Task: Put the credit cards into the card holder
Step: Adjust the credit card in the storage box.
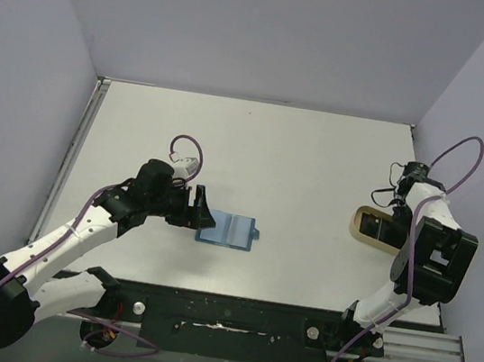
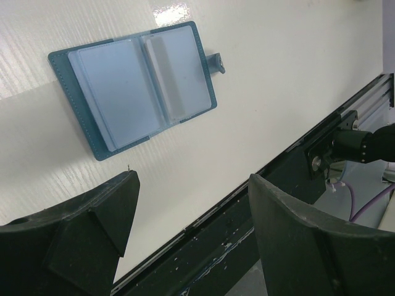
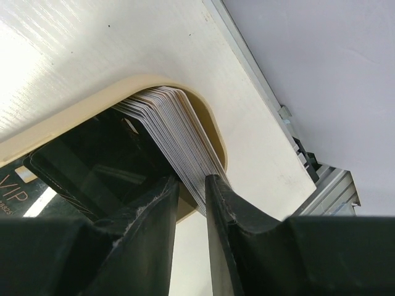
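The card holder (image 1: 228, 230) lies open and flat on the white table, teal outside and pale blue inside (image 2: 133, 86), its snap tab (image 2: 216, 61) pointing right. My left gripper (image 1: 205, 212) hovers just left of it, open and empty (image 2: 192, 179). At the right, a stack of credit cards (image 3: 173, 123) stands on edge in a beige tray (image 1: 361, 226). My right gripper (image 3: 192, 179) reaches down into the tray (image 3: 74, 117), its fingers a narrow gap apart with the end of the stack between them. Whether they press on the cards cannot be told.
A black card marked VIP (image 3: 80, 166) lies flat in the tray beside the stack. The table's metal right edge (image 3: 265, 105) and the grey wall run close to the right of the tray. The black near rail (image 2: 259, 203) lies under my left gripper.
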